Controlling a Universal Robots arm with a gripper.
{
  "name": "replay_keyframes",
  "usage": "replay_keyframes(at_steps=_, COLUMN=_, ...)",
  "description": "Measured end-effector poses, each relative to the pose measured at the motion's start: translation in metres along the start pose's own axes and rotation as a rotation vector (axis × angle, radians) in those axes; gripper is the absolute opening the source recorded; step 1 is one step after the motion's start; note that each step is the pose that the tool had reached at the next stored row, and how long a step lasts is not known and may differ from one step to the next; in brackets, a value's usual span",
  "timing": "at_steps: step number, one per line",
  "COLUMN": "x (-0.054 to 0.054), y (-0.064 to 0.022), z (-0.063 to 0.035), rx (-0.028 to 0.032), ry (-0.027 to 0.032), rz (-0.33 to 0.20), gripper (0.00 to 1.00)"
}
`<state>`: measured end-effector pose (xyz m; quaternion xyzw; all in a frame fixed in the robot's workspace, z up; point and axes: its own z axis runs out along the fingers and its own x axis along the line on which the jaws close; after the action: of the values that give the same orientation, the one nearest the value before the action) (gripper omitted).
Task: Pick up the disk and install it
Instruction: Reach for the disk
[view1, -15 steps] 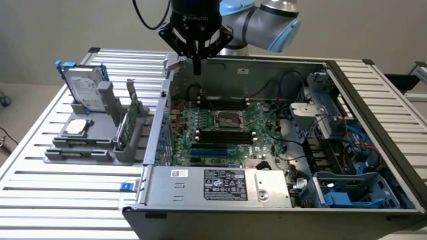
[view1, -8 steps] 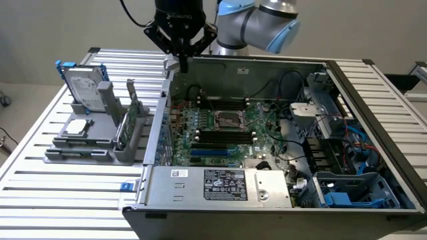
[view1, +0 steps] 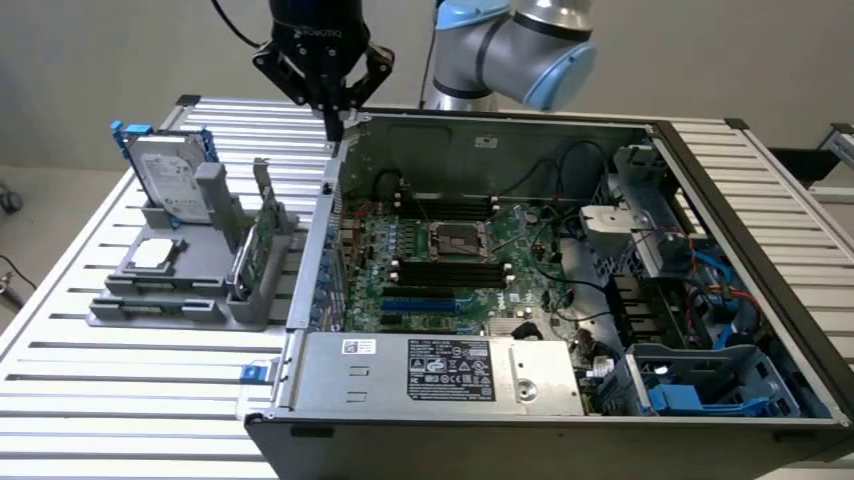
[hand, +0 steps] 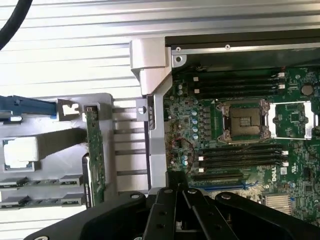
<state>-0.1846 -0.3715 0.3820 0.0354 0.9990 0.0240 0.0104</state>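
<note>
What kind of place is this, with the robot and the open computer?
Probably a robot lab or workshop for putting computers together. A robot arm hangs over an open computer case on a slatted metal table, and a disk sits in a grey stand beside it.

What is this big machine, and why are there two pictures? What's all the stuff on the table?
It's a robot arm with a black claw at its end. One picture comes from a camera off the arm, the other from a camera on its wrist, looking past the claw. On the slatted table sits an open computer. Beside it a grey stand holds the disk upright, plus a green card and a small silver chip. The claw is shut, holds nothing, and hangs above the computer's side wall.
</note>
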Motion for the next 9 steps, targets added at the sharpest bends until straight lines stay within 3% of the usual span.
replay_keyframes(at_steps=9, x=0.043, y=0.0219, z=0.0127, rx=0.0001, ry=-0.0008, rz=0.000, gripper=0.11)
